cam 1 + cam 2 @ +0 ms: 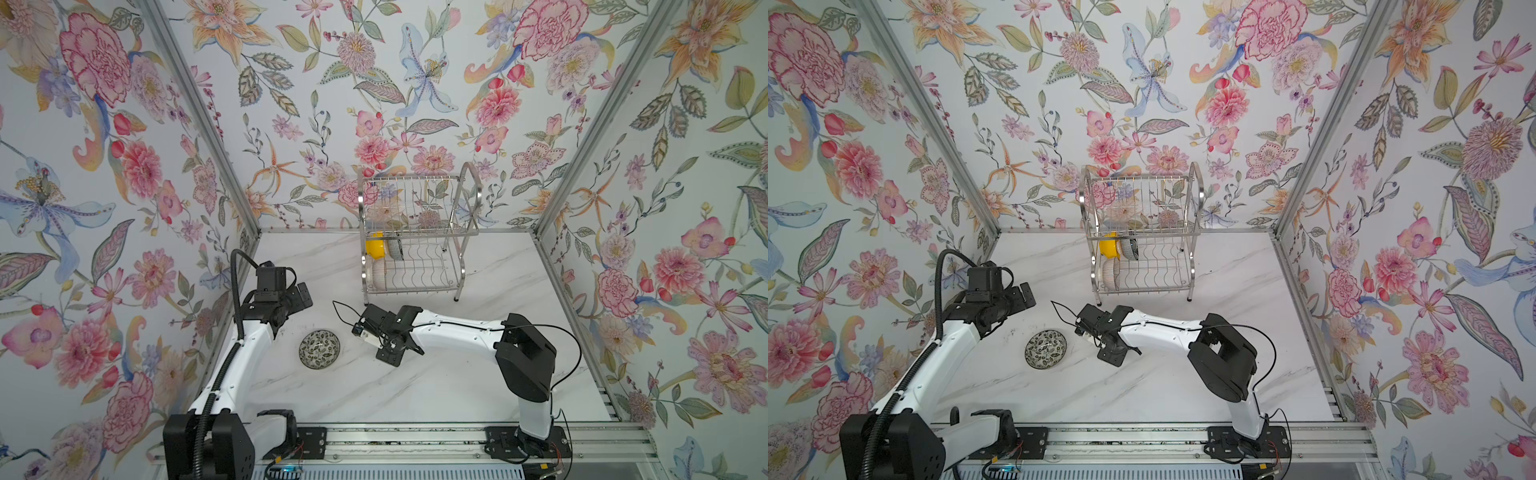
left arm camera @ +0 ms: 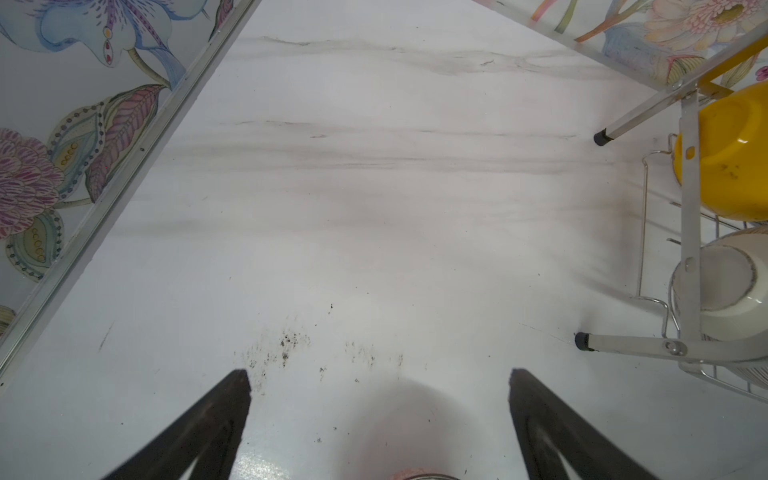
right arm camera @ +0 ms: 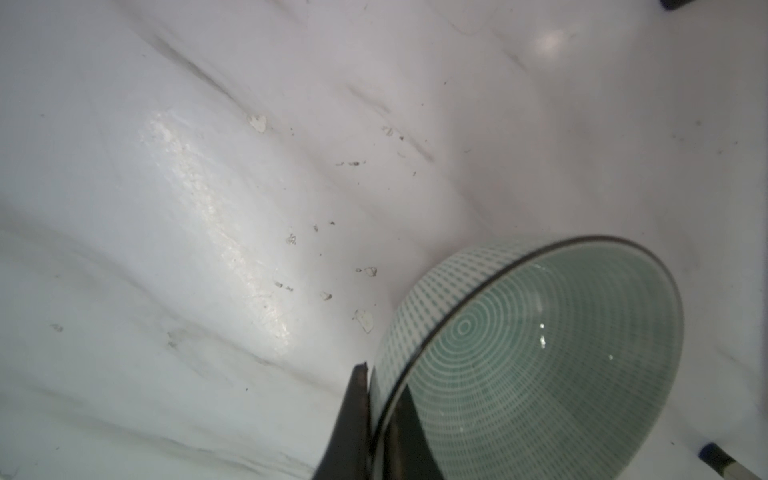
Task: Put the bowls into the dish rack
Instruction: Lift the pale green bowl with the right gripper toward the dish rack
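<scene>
In the right wrist view, my right gripper point(image 3: 382, 382) is shut on the rim of the pale green bowl point(image 3: 540, 353), one finger inside and one outside, with the bowl tilted just over the marble top. In both top views that gripper point(image 1: 374, 338) point(image 1: 1094, 338) hides the bowl. The white leaf-speckled bowl point(image 1: 319, 349) point(image 1: 1045, 349) sits upright to its left. At the back, the dish rack point(image 1: 465, 232) point(image 1: 1192, 232) holds a yellow bowl point(image 1: 374, 246) point(image 2: 731, 158), a dark navy bowl point(image 1: 395, 249) and a ribbed bowl point(image 1: 379, 274) point(image 2: 723, 286) on its lower tier. My left gripper point(image 1: 305, 295) point(image 2: 380, 382) is open and empty.
Floral walls with aluminium corner posts point(image 1: 232, 174) close in three sides. A metal rail point(image 1: 395, 436) carrying both arm bases runs along the front edge. The rack's rubber-tipped legs point(image 2: 582, 340) stand on the marble near my left gripper. Dark specks dot the tabletop point(image 2: 286, 345).
</scene>
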